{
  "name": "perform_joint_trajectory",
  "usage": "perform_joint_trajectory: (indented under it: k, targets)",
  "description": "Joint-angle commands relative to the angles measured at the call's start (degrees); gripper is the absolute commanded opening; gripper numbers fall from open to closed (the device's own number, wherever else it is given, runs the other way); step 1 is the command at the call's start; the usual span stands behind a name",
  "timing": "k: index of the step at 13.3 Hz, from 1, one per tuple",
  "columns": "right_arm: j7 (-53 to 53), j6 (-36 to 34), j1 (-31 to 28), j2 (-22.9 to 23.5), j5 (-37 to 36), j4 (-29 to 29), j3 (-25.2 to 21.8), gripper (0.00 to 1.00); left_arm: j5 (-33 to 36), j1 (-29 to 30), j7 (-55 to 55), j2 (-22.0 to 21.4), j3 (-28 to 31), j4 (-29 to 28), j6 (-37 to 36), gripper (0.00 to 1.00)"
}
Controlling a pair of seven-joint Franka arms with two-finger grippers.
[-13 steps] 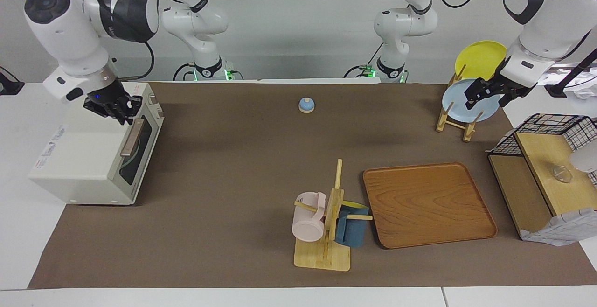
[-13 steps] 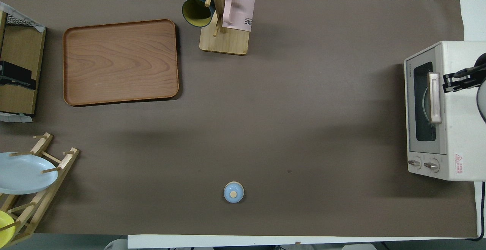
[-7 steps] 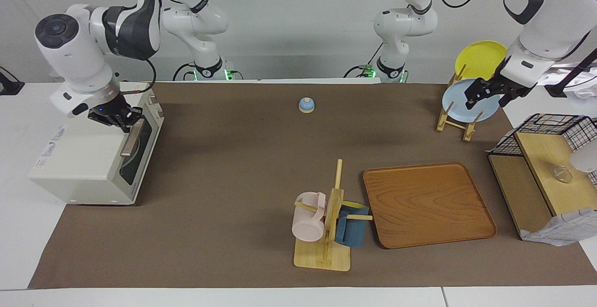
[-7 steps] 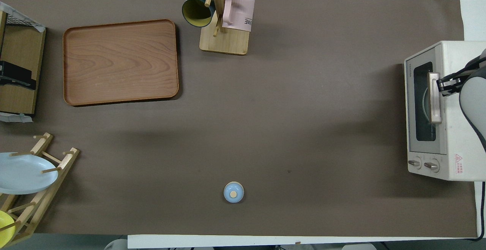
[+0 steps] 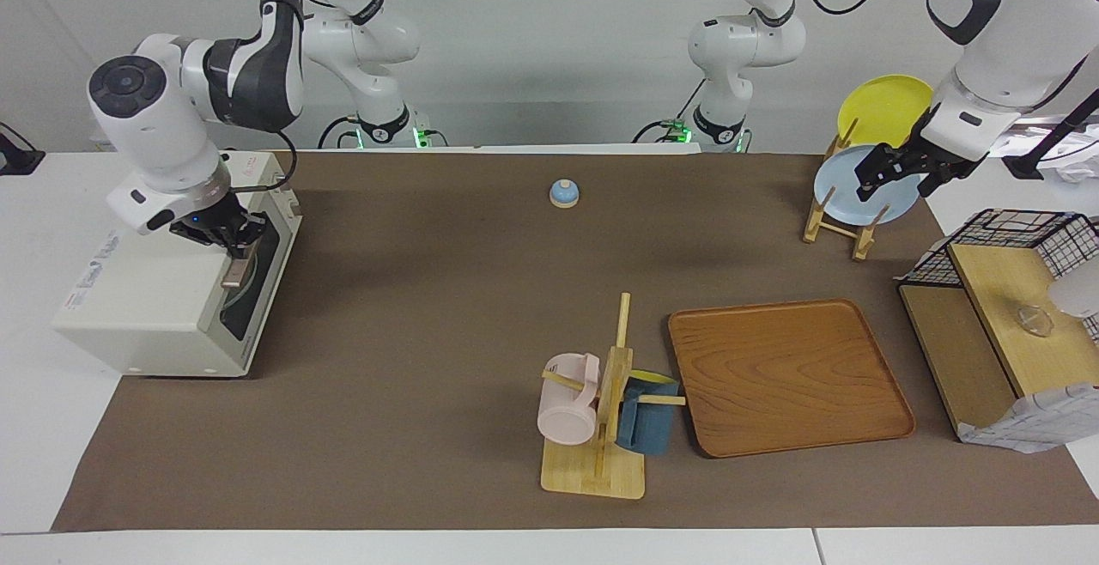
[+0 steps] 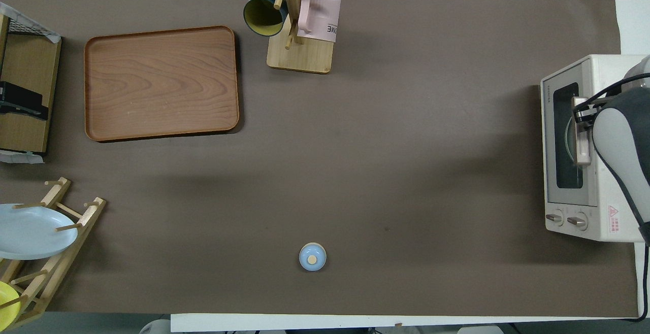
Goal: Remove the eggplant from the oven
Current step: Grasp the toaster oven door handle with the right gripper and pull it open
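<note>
Tabletop oven (image 5: 146, 290): right gripper (image 5: 230, 243) jaws at handle (image 5: 236, 271).

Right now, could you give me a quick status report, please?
Right gripper at oven door handle. Left gripper waiting over wooden shelf. Door shut; eggplant not visible.

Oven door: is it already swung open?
No, the oven door is shut, with the right gripper at its handle.

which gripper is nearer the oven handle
Right. The right gripper is at the oven handle; the left gripper waits over the wooden shelf.
</note>
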Motion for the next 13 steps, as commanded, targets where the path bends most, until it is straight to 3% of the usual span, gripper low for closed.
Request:
perform_joint_trajectory:
  k: [1,4,13]
  targets:
    - [2.2,1.5,1.4,0.1,-1.3,-1.4,0.4,0.00,0.1,0.0,-0.2,0.0,0.2,0.3,-1.0,1.00]
    - [5.1,4.0,3.8,2.1,-0.7,-1.4,0.4,0.00,0.1,0.0,-0.2,0.0,0.2,0.3,-1.0,1.00]
    - [7.9,18.2,8.0,14.0,5.2,-1.7,0.6,0.00,0.1,0.0,-0.2,0.0,0.2,0.3,-1.0,1.00]
